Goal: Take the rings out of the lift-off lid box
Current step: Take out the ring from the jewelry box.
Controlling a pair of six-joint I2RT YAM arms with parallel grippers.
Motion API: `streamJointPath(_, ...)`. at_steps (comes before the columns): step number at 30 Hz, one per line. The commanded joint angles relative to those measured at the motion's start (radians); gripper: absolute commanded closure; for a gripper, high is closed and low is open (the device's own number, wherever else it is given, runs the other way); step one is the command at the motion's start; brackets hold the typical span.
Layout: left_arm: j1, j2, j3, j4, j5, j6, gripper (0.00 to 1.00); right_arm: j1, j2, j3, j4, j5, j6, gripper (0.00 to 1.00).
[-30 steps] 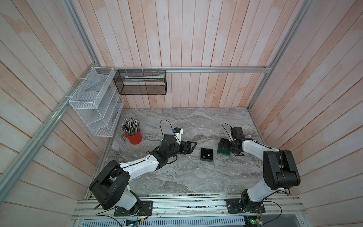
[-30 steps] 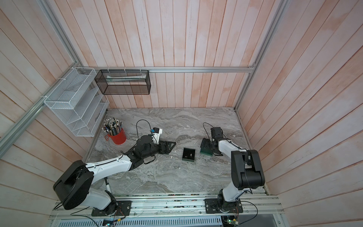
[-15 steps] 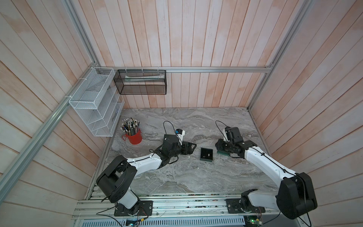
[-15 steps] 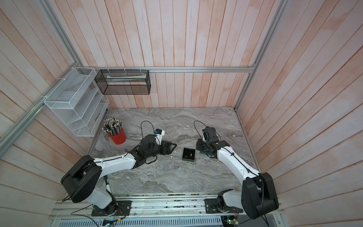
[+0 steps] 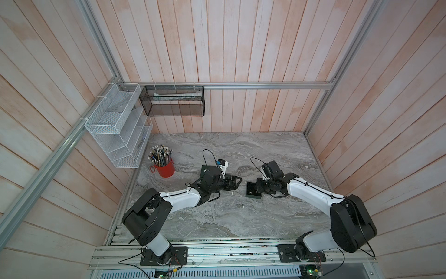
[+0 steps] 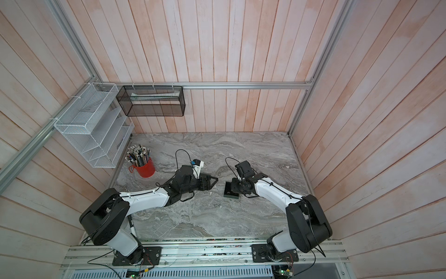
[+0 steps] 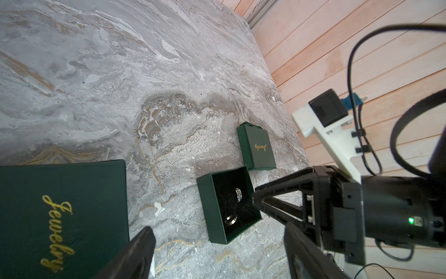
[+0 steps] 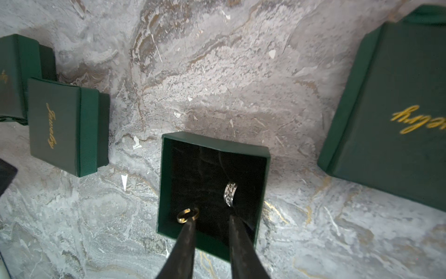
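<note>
Closing in from 3 o'clock: right gripper [image 8: 212, 219] has narrowed, tips above open box [image 8: 166, 183] | grasping nothing yet | gold ring [image 8: 187, 215], silver ring [image 8: 230, 194] still inside | left gripper [image 5: 237, 181] spread, empty, at box's 9 o'clock

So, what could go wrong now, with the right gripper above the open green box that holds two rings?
1. The plain gold ring lies at one fingertip of the right gripper, not between the two; closing may miss it or push it away.
2. The patterned silver ring sits near the other finger and may be knocked.
3. The open green cardboard box with black lining lies unheld on the grey marble-patterned tabletop; it may slide or tip.
</note>
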Motion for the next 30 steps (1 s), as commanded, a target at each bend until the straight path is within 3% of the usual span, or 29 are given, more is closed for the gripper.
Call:
streamJointPath(1,-0.004,0.023,0.009,0.019,0.005,-0.005,0.14,0.008,0.038,0.006,-0.004,0.014,0.006,0.75)
streamJointPath(24,-0.004,0.041,0.001,0.032,0.010,-0.012,0.15,0.073,0.182,0.109,-0.073,0.240,-0.017,0.74)
streamJointPath(30,-0.006,0.044,0.005,0.029,0.010,-0.011,0.14,0.077,0.193,0.111,-0.066,0.246,-0.021,0.85)
